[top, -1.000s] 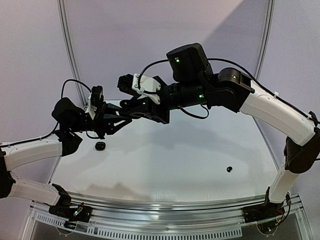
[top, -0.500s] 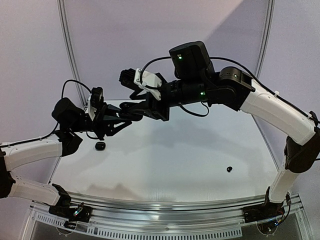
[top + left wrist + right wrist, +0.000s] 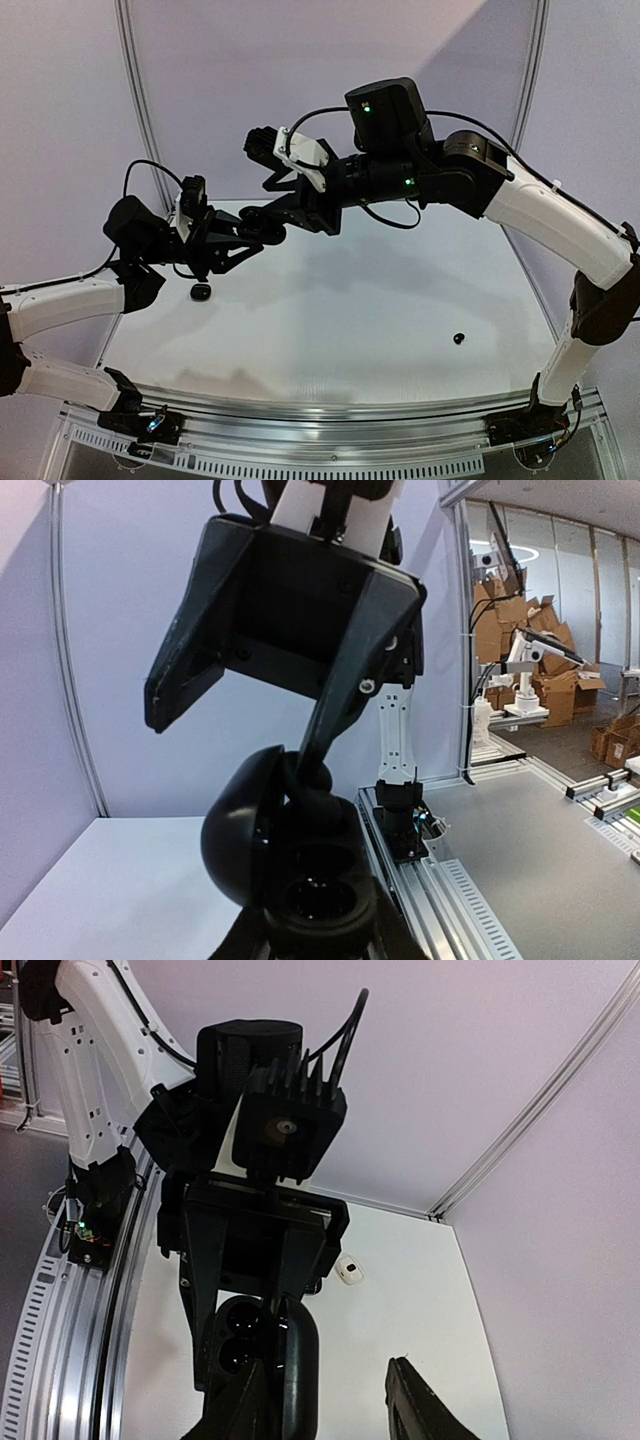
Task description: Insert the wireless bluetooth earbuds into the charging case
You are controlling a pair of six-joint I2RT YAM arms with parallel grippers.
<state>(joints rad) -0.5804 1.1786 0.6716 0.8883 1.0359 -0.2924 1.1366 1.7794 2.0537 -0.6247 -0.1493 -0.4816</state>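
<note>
Loading seems midway: left end effector (image 3: 245,240) clenched on open case (image 3: 300,870), right end effector (image 3: 235,730) released over it; next, fetch the loose earbud (image 3: 458,338).

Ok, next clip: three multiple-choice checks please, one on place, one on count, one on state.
1. Where is the charging case? A) lying on the table B) held in the air by the left gripper C) on an arm's base
2. How many small dark items lie on the table in the top view? A) none B) two C) five
3. The case's lid is: A) open B) shut C) missing
Answers: 1 B, the left gripper clamps it above the table. 2 B, one each side. 3 A, it stands swung back.
</note>
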